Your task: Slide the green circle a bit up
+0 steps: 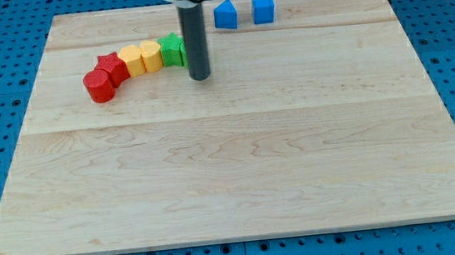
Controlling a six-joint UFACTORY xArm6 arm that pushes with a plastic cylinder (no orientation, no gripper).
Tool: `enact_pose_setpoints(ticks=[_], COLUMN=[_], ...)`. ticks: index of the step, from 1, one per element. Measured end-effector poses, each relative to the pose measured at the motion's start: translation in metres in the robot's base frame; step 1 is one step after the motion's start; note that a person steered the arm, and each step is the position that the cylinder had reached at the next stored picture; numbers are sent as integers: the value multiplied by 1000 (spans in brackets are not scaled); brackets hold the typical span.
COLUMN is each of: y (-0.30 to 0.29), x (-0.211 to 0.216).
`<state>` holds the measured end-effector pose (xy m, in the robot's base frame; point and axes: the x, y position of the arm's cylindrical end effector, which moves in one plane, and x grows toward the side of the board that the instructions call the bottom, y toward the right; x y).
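Observation:
My tip [199, 77] rests on the board at the right end of a curved row of blocks. A green block [171, 49] sits just left of the rod and looks to be touching it. Its right part is hidden behind the rod, so I cannot make out its shape, but a second green block, just left of it, is a star. To the left of both the row runs on with two yellow blocks [151, 55] [132, 61], a red star [112, 69] and a red cylinder [99, 86].
Two blue blocks [225, 15] [263, 8] stand near the board's top edge, right of the rod. The wooden board [240, 168] lies on a blue pegboard surface.

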<state>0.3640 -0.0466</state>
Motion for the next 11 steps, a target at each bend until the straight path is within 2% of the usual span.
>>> enact_pose_setpoints(ticks=[2,4,7,10,11], y=[-26,8,23,-19,-12], x=[-3,-16,-40,-54,-62])
